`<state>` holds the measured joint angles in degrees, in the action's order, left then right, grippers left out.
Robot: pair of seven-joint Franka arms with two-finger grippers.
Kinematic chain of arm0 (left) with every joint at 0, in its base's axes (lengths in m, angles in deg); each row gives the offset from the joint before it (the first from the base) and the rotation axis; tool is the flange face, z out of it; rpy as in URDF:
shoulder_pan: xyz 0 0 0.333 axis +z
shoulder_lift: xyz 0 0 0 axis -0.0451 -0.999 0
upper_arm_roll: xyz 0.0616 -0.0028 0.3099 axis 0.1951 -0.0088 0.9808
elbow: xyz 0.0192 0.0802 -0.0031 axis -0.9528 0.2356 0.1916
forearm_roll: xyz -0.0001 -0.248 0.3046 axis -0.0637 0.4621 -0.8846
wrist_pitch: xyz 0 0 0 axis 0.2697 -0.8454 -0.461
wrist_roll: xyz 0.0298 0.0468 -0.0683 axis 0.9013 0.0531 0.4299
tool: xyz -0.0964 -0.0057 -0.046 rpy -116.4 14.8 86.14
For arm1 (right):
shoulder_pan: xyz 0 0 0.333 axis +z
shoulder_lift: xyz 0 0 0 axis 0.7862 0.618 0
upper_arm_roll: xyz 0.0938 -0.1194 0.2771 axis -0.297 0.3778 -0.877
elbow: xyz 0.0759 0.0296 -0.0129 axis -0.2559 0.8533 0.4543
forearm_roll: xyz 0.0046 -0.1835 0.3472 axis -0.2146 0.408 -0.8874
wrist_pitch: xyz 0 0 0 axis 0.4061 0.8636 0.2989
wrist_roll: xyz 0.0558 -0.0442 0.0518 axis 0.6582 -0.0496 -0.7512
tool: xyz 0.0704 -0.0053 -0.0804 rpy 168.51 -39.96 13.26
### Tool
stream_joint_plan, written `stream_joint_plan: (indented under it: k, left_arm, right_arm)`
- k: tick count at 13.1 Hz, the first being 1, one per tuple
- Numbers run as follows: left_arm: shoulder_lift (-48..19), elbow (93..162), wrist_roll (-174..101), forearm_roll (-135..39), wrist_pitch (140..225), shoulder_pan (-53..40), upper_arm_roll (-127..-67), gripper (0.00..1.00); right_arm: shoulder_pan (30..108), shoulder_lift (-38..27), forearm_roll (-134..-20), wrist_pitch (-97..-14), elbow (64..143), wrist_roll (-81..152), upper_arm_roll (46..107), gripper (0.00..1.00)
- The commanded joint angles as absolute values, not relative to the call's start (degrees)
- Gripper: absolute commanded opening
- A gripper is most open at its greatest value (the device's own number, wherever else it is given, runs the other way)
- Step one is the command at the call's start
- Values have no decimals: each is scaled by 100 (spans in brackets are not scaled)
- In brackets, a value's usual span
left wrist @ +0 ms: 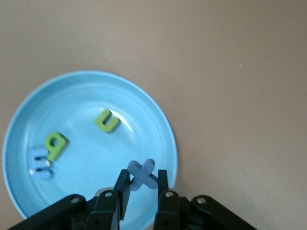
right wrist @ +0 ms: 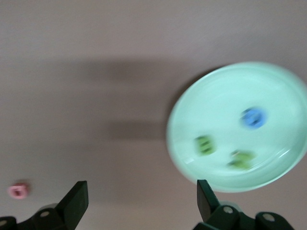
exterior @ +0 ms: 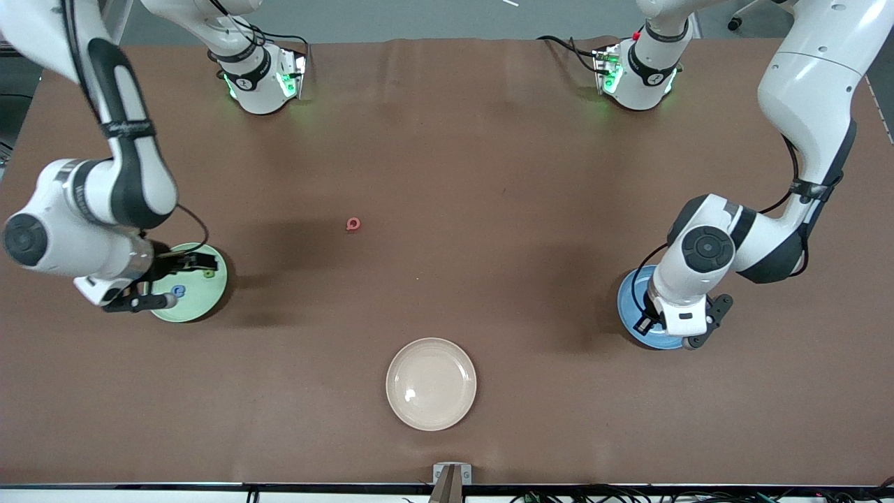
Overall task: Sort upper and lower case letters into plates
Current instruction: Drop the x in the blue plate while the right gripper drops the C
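Letters mostly sit sorted; one pink letter (exterior: 353,224) lies loose, well clear of our spread-open right gripper (right wrist: 139,201) beside the green plate (right wrist: 225,158). Our left gripper (left wrist: 143,188) pinches a blue X (left wrist: 142,174) over the blue plate (left wrist: 91,96).

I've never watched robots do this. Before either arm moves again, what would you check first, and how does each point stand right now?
1. Left gripper shut on the blue X over the blue plate: ok.
2. Right gripper open and empty beside the green plate: ok.
3. Pink letter alone on the table, unsorted: not ok.
4. Letters' case matches their plates: cannot tell.
5. Beige plate bare: ok.
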<state>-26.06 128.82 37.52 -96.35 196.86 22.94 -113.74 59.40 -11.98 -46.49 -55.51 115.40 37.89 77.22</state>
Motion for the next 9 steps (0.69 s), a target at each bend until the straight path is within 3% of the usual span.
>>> stream_joint_plan:
  k: [1, 4, 7, 8, 9]
  left_arm:
    - [-2705, 12903, 3449, -9744, 19594, 2403, -11398, 0]
    - [-2767, 12929, 3449, -9744, 19594, 2412, -11389, 4]
    - [-2776, 12938, 3466, -9744, 19594, 2412, -11389, 5]
    - [-2776, 12964, 3484, -9744, 19585, 2412, -11389, 19]
    - [-2768, 12965, 3519, -9744, 19576, 2429, -11389, 55]
  right_arm:
    - [6832, -1746, -4697, -5714, 12274, 5211, 7764, 100]
    - [7641, -1703, -4767, -5836, 12354, 6224, 7756, 100]
    - [8468, -1624, -4767, -7186, 12958, 7025, 7747, 100]
    - [8592, -1572, -4767, -7678, 13222, 7027, 7747, 100]
    - [8741, -1484, -4767, -8075, 13416, 7027, 7747, 100]
